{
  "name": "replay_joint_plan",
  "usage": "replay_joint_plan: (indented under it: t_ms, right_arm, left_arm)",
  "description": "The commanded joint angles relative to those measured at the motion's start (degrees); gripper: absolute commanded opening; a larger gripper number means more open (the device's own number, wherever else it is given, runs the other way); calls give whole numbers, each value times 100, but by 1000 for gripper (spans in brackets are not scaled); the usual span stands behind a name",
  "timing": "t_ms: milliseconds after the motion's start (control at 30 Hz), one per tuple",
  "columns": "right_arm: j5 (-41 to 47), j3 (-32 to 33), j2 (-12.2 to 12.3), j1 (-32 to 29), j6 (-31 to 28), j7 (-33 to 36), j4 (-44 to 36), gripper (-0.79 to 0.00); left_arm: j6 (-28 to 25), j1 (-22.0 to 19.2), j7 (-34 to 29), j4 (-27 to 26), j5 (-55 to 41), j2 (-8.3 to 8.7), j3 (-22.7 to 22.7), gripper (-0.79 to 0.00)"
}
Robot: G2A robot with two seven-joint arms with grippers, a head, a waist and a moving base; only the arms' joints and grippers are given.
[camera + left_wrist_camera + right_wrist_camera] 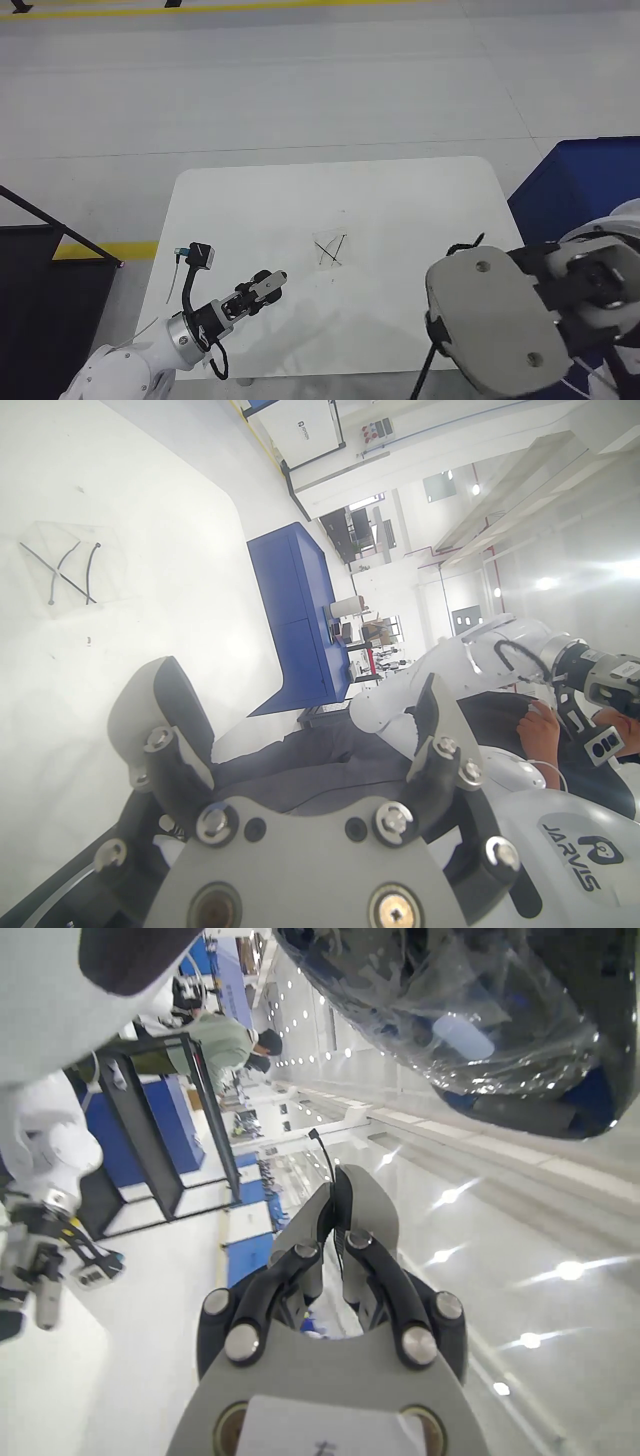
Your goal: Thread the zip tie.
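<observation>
top view, table: white tabletop with rounded corners.
top view, sheet: clear square plastic sheet lies flat near the table middle, with spare black zip ties crossed on it.
top view, left gripper: low over the near left part of the table, pointing toward the sheet but well apart from it.
top view, right arm: raised above the near right corner, close under the camera.
left wrist view, left hand state: fingers spread wide with nothing between them; the sheet and spare ties sit farther off on the table.
right wrist view, right gripper: pinched tight on one thin black zip tie, held up in the air well off the table.
right wrist view, tie position: the small square head sticks out past the fingertips and the strap runs back down between the pads.
step: looks like pick-up is done and the tie is being presented for threading; no loop formed yet.
next move: probably the empty left hand has to come over and take the free tail, then steer it into the head slot. That calls for fine alignment, since the strap is thin and floppy.
</observation>
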Motion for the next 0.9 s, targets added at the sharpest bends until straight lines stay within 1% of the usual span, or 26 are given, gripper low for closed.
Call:
replay_joint_plan:
  t_ms: [0,100,233,400,500,667,733,867]
  right_arm:
    - [-538,66,19,-6,191,-268,2,-785]
    - [-981,69,48,-30,288,-577,29,-785]
    - [-1361,4,82,-151,389,-980,51,-785]
    - [-1200,-74,97,-325,366,-1077,112,-785]
    - [-799,-176,94,-398,152,-877,202,-785]
    - [280,-457,58,-435,-247,-75,233,-785]
    - [389,-497,54,-350,-339,196,200,-785]
    - [482,-609,45,-208,-442,311,225,-785]
  left_arm:
    - [0,0,0,0,0,0,0,0]
    - [0,0,0,0,0,0,0,0]
    - [0,0,0,0,0,0,0,0]
    - [0,0,0,0,0,0,0,0]
    - [0,0,0,0,0,0,0,0]
    - [0,0,0,0,0,0,0,0]
    - [0,0,0,0,0,0,0,0]
    - [0,0,0,0,0,0,0,0]
